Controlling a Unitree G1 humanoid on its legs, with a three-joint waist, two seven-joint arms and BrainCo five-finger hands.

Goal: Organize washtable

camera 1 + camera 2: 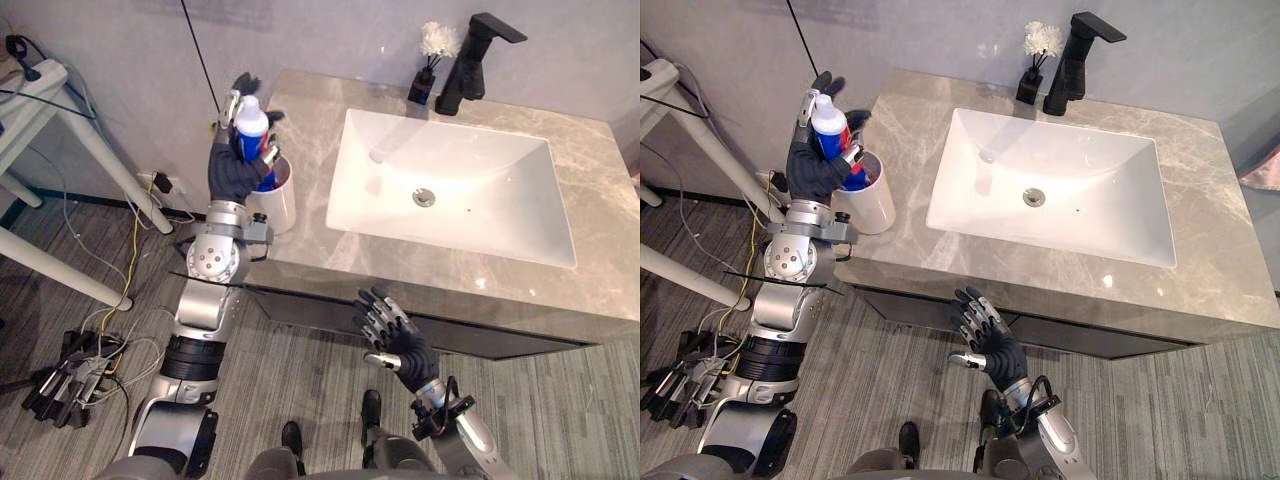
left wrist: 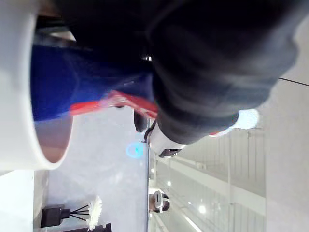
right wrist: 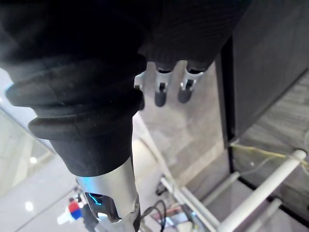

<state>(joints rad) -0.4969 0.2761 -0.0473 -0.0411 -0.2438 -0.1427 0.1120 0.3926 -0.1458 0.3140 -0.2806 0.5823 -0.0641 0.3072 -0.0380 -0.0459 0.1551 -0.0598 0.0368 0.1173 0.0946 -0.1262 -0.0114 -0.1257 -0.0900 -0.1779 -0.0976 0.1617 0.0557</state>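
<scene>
The left hand [image 1: 232,168] opens its fingers round a tube [image 1: 251,126], probably light, soft and slippery, best gripped mid-body, its lower end in the cup [image 1: 281,206] at the table's [image 1: 600,170] left edge. The right hand [image 1: 398,338] is empty, its fingers spread.

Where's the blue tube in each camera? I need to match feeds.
Left eye view: upper left, blue tube at the left hand, lower end in the white cup.
Right eye view: the same, upper left.
Left wrist view: blue and red, beside the cup's rim.
Right wrist view: tiny blue-red-white speck in the distance, probably it.
Shared landmark: the white cup.
</scene>
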